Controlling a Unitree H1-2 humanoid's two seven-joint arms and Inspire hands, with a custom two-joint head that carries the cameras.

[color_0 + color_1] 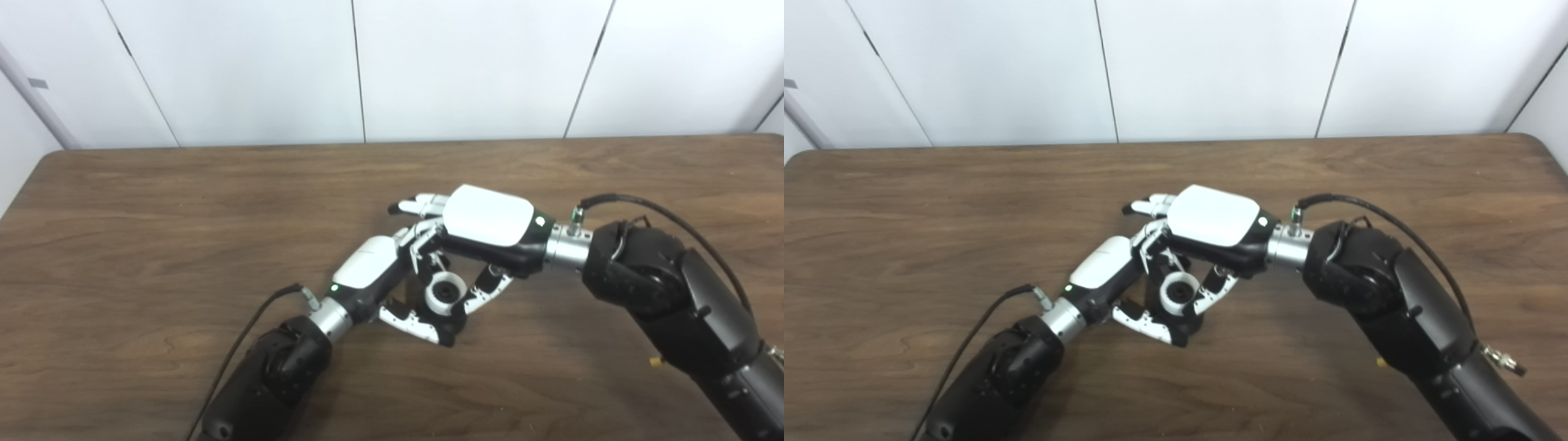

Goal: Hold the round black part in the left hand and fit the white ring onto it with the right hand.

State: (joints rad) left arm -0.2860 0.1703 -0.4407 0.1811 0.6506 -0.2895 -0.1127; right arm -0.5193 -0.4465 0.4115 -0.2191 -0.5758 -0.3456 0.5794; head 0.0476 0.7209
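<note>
Above the table (184, 214), my left hand (373, 269) held the round black part and my right hand (490, 226) gripped the white ring (445, 293) on it; I could clearly see the round black part (1181, 293); both views matched.

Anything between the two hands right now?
The white ring, dark at its centre, sits between the left hand and right hand, with fingers around it. Both eye views show it.

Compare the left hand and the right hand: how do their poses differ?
The left hand reaches up from below, its thumb under the white ring. The right hand arches over from the right, back facing up, fingers reaching down beside the ring. Both meet at the ring above the table.
</note>
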